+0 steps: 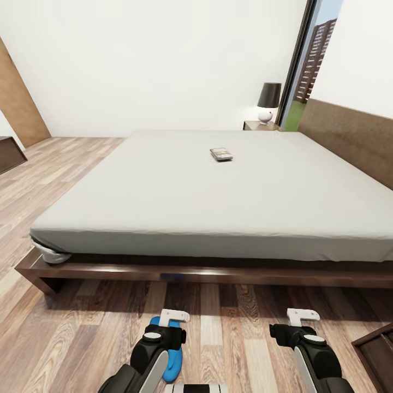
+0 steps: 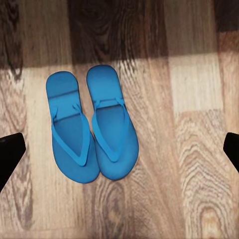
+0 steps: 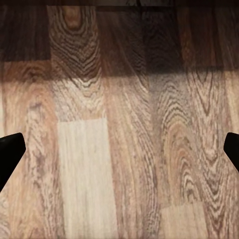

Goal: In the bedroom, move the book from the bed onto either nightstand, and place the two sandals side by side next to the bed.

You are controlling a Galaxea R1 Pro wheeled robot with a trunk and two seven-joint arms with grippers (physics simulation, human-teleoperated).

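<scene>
The book (image 1: pixel 221 154) is lying on the bed (image 1: pixel 164 196), toward the far side. The two blue sandals (image 2: pixel 92 124) are sitting side by side, touching, on the wood floor (image 3: pixel 119 149) beside the bed. The left gripper (image 2: pixel 119 149) is hanging over them, spread wide. The right gripper (image 3: pixel 119 149) is spread wide too, holding nothing.

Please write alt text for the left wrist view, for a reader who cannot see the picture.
Two bright blue flip-flop sandals lie side by side, their edges touching, on a brown wood-plank floor, seen from directly above. The dark fingertips of the open left gripper show at both side edges, well apart from the sandals.
</scene>
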